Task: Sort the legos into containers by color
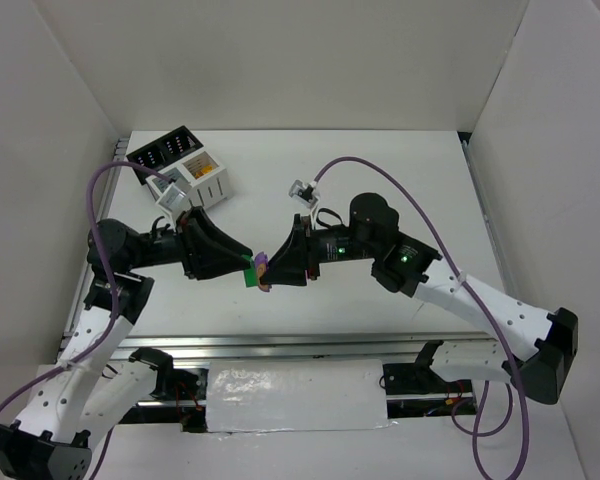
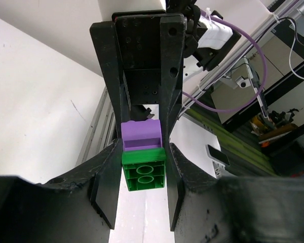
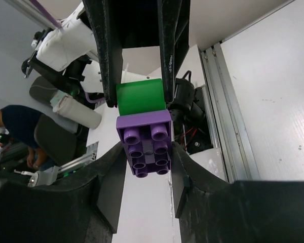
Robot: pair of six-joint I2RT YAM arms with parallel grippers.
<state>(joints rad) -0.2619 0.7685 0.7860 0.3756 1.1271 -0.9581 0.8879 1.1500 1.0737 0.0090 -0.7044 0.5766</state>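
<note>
A green brick (image 1: 250, 273) and a purple brick (image 1: 262, 266) are stuck together and held above the table's middle, between the two grippers, which meet tip to tip. My left gripper (image 1: 244, 266) is shut on the green brick (image 2: 144, 174). The purple brick (image 2: 141, 135) sits just beyond it. My right gripper (image 1: 273, 271) is shut on the purple brick (image 3: 147, 144), studs toward its camera, with the green brick (image 3: 139, 98) behind it. The black bin pair (image 1: 165, 152) and the white bin pair (image 1: 205, 182) stand at the back left. Something orange-yellow lies in a white bin. No other legos show.
White walls (image 1: 40, 150) close in the table on the left, back and right. An aluminium rail (image 1: 300, 345) runs along the near edge. Purple cables (image 1: 380, 175) loop over both arms. The left arm's wrist camera (image 1: 172, 198) hangs close to the white bins.
</note>
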